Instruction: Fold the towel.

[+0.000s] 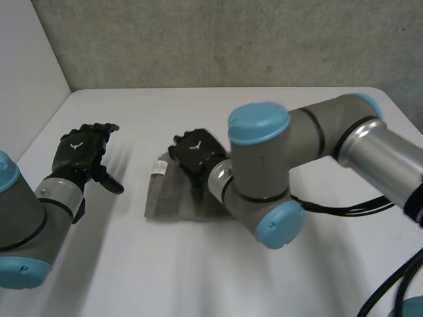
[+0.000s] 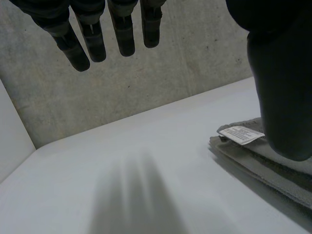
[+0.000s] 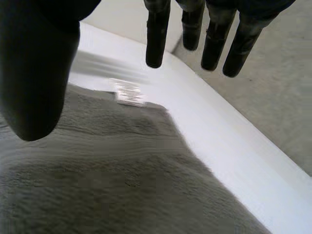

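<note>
Towel [image 1: 165, 197] folded; left hand [image 1: 82, 148], right hand [image 1: 196, 150] hung open.
Right one hovered above: dragging off could undo the fold.

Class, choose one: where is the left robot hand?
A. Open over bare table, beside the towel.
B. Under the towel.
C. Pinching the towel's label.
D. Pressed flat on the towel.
A: the left robot hand hangs open over bare table, apart from the towel.
</note>
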Robot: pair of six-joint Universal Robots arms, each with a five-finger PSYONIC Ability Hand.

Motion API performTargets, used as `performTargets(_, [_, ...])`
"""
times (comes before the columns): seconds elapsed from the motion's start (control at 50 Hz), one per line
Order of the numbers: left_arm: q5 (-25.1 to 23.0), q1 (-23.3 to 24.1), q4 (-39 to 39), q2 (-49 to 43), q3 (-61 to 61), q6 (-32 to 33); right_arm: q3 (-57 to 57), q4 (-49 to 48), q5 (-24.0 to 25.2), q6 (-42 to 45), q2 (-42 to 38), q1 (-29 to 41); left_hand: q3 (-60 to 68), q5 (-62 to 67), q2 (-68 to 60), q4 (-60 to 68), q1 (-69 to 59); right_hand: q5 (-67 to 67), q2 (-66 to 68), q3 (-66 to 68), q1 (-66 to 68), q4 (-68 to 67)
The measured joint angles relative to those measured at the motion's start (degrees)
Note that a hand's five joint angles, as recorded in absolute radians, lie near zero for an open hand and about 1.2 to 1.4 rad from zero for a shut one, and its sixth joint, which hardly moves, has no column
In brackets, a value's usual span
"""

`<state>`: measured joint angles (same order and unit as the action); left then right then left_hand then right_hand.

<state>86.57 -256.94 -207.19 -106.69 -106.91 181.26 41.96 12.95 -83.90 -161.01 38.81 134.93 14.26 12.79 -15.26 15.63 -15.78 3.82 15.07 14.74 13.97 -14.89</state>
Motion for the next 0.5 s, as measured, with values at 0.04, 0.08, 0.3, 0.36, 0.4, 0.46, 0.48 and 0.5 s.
performTargets(0.04, [0.0, 0.1, -0.1, 0.0, -0.1, 0.0, 2.6, 0.3, 0.0, -0.2, 2.8, -2.2, 0.0, 0.0, 0.0, 0.0, 0.0, 0.0, -0.9, -1.1, -0.5, 0.3])
performTargets(0.08, [0.0, 0.2, -0.1, 0.0, -0.1, 0.1, 6.3, 0.2, 0.3, -0.2, 6.1, -4.8, 0.0, 0.0, 0.0, 0.0, 0.0, 0.0, -0.9, -1.1, -0.5, 0.3])
performTargets(0.3, [-0.1, 1.9, -0.2, -0.4, -0.4, 0.2, 35.6, -9.0, 4.5, 1.6, 18.6, -18.7, 0.0, 0.0, 0.0, 0.0, 0.0, 0.0, -0.8, -1.1, -0.7, 0.3])
performTargets(0.36, [-0.1, 2.3, -0.2, -0.5, -0.5, 0.2, 42.1, -13.7, 5.3, 3.8, 19.2, -21.8, 0.0, 0.0, 0.0, 0.0, 0.0, 3.3, 2.1, 2.4, 3.3, -2.0])
performTargets(0.4, [-0.1, 2.5, -0.2, -0.5, -0.5, 0.2, 44.9, -15.9, 5.5, 5.6, 19.2, -23.3, 0.0, 0.0, 0.0, 0.0, 0.0, 14.8, 13.7, 12.9, 14.9, -12.9])
performTargets(0.46, [-0.1, 2.6, -0.1, -0.5, -0.5, 0.2, 47.5, -18.2, 5.5, 8.2, 19.0, -24.9, 0.0, 0.0, 0.0, 0.0, 0.0, 35.2, 34.6, 34.2, 35.6, -34.0])
performTargets(0.48, [-0.1, 2.6, -0.1, -0.4, -0.5, 0.2, 47.9, -18.7, 5.5, 9.0, 18.9, -25.3, 0.0, 0.0, 0.0, 0.0, 0.0, 45.3, 45.0, 44.1, 42.5, -44.1])
performTargets(0.5, [-0.1, 2.6, -0.1, -0.4, -0.5, 0.2, 48.1, -19.1, 5.4, 9.7, 18.8, -25.5, 0.0, 0.0, 0.0, 0.0, 0.0, 55.0, 55.2, 54.1, 48.3, -54.2])
